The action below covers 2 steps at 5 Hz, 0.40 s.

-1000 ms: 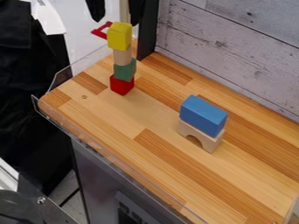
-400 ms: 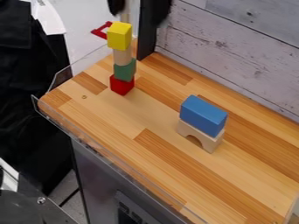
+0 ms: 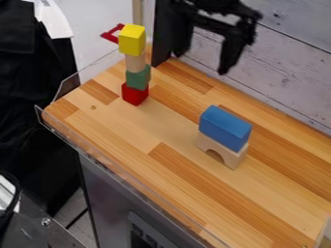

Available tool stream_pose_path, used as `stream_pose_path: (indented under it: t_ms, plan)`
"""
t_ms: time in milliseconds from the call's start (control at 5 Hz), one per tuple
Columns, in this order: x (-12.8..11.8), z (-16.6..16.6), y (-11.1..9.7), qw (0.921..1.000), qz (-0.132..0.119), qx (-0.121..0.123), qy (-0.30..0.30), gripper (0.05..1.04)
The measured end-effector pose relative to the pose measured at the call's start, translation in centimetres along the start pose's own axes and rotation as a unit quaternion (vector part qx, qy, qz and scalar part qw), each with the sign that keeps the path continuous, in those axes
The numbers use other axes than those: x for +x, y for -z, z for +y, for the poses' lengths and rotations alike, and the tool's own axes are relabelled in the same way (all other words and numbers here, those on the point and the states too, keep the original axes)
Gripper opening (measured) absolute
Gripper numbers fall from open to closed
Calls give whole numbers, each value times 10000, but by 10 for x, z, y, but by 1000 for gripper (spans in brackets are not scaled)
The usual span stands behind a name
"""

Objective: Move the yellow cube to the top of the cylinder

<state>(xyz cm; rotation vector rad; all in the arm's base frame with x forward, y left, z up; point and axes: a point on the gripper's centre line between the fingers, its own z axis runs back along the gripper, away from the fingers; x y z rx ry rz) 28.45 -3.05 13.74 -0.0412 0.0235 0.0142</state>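
Fingers spread wide, tips pointed down, seen at upper centre to right of centre against the plank wall. The yellow cube is located at upper left of centre, left of the fingers and well apart from them. It is borne by the tan cylinder, top of a single upright stack. Cylinder carried in turn by a green block, set turned relative to the red block below it; red block rested on the tabletop.

Just left of the yellow cube in the frame, an angular red piece is noted, partly hidden by the cube. A black upright post is seen to the right of the stack, with a thin wooden post above the cube in the frame.

Right of centre, a second pile: tan arch stood on the tabletop, opening at its base, topped by a long blue block. Tabletop laid in light and darker wood strips, edged at left by a clear rim. Upper right taken up by the pale plank wall. Dark cloth noted at far left, with a white cloth at upper left. Grey metal front seen below the tabletop, lower left of centre.
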Motion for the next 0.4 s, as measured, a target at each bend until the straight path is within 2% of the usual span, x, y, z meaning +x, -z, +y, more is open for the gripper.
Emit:
stream_pose_path:
  t_ms: [400]
  plan:
    - [-1, -8, 21, 9998, 220, 17, 32, 1000]
